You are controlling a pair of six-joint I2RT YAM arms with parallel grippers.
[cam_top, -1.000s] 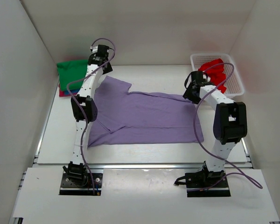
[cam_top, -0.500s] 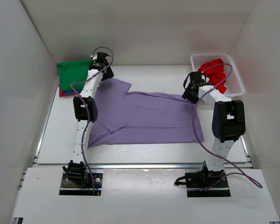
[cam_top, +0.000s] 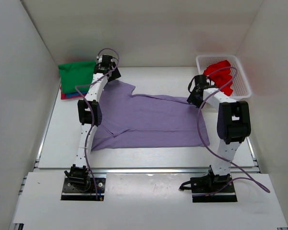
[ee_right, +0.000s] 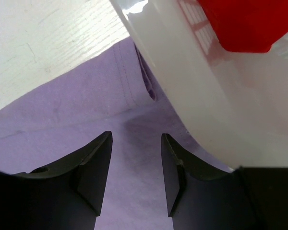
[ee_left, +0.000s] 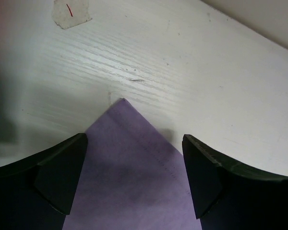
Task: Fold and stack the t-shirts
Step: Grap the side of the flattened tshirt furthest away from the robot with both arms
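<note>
The left pincer [ee_left: 134, 175] gapes wide and empty, with a corner of the lavender tee [ee_left: 129, 143] just beneath, between its jaws. The right pincer [ee_right: 136, 167], half open and empty, hovers over the same cloth beside the basket [ee_right: 182, 81]. Best to lower squarely and pinch deep.

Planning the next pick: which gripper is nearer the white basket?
Right. The right gripper is beside the basket; the left gripper is far off, near the green shirt.
</note>
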